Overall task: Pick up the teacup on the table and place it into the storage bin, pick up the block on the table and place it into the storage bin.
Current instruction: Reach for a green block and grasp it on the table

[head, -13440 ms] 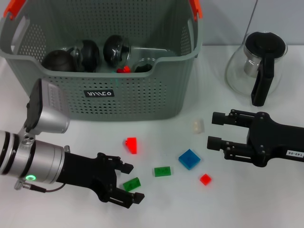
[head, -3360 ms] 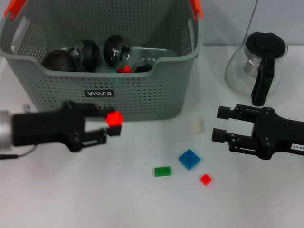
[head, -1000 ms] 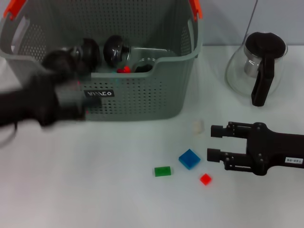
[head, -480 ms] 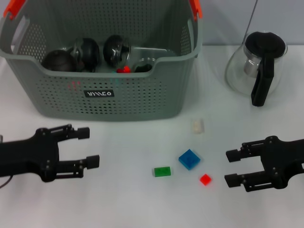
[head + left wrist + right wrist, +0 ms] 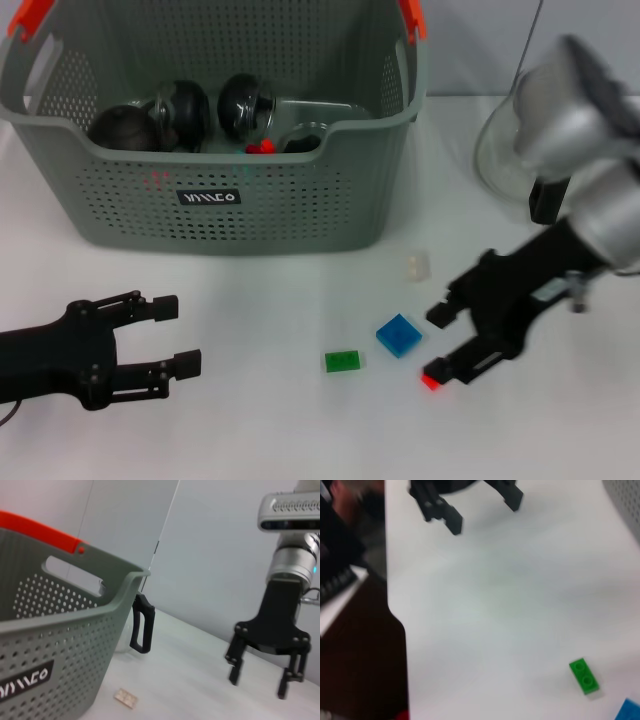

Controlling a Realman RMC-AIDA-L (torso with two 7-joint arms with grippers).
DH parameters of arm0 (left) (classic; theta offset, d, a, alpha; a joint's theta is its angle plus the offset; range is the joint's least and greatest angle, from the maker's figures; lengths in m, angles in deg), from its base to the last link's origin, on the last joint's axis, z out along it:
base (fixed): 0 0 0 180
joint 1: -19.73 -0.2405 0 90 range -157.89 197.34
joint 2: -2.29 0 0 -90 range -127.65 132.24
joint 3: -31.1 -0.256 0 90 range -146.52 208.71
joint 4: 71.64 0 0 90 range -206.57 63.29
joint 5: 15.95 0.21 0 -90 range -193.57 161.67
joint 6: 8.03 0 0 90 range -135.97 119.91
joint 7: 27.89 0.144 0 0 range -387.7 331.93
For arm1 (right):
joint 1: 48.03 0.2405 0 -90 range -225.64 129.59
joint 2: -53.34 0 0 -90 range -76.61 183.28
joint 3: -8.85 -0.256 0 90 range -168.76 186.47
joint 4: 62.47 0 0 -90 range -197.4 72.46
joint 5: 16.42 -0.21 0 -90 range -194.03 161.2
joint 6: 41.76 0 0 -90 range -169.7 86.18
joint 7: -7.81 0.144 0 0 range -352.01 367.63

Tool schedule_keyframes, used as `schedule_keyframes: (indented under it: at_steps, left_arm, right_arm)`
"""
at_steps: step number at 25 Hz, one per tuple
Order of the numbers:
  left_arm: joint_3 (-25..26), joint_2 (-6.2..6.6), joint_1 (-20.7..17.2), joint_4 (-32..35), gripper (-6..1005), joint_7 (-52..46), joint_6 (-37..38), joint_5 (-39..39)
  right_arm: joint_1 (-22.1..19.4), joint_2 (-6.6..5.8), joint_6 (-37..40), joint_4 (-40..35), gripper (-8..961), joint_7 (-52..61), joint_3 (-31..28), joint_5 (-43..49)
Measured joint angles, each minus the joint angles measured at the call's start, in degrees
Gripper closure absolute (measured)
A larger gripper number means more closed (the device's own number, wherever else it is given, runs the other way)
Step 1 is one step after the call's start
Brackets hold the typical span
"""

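On the counter (image 5: 250,420): four loose blocks lie to the robot's right of centre, in front of the storage bin (image 5: 290,210).
Red block (image 5: 432,381): smallest piece, nearest the front edge, lying right at the lower finger of the right tool (image 5: 452,340); whether the finger touches it I cannot quite tell, since it half hides the block.
Right tool state: fingers apart, nothing held, tilted down toward the counter and straddling the spot just above the red block.
Blue block (image 5: 399,335): just beside the right tool, on the side toward the middle of the counter, lying flat and turned diamond-wise.
Green block (image 5: 343,361): farther toward the middle, long axis roughly across the counter; the right wrist view shows it as a two-stud brick (image 5: 585,676).
Pale block (image 5: 417,265): small, near the bin's front corner.
Left tool (image 5: 165,333): fingers apart and empty, low at the left front, well apart from every block.
Nearer arm: clearly the right one.
Storage bin contents: dark round teacups and a red piece already inside.
Glass teapot (image 5: 500,150): behind the right arm, near its elbow; a lift toward the bin should keep clear of it.
Open room: bare counter between the blocks and the bin wall.
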Motion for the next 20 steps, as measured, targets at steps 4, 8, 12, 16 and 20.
schedule_keyframes:
  at_steps: [4,8,12,16,20]
  left_arm:
    - [1.1,-0.30,-0.4,-0.3,151,0.6,0.0,0.2]
    - [1.3,-0.40,-0.4,-0.5,151,0.8,0.0,0.0]
    - [2.1,-0.45,-0.4,-0.6,151,0.8,-0.1,0.0]
    - [2.8,-0.47,-0.2,-1.2,151,0.9,-0.4,0.1]
    - [2.8,-0.49,0.0,-1.8,151,1.0,-0.5,0.2]
  right_arm:
    - [2.9,0.17,-6.5,0.2,294,3.4,12.3,1.4]
    - [4.1,0.60,-13.4,0.2,298,4.5,23.5,1.2]
    - [4.8,0.76,-19.1,0.4,302,6.6,32.2,1.1]
    - [5.0,0.90,-23.7,0.7,306,6.8,37.3,1.0]
    - [6.2,0.93,-27.5,3.6,310,7.3,38.8,-0.8]
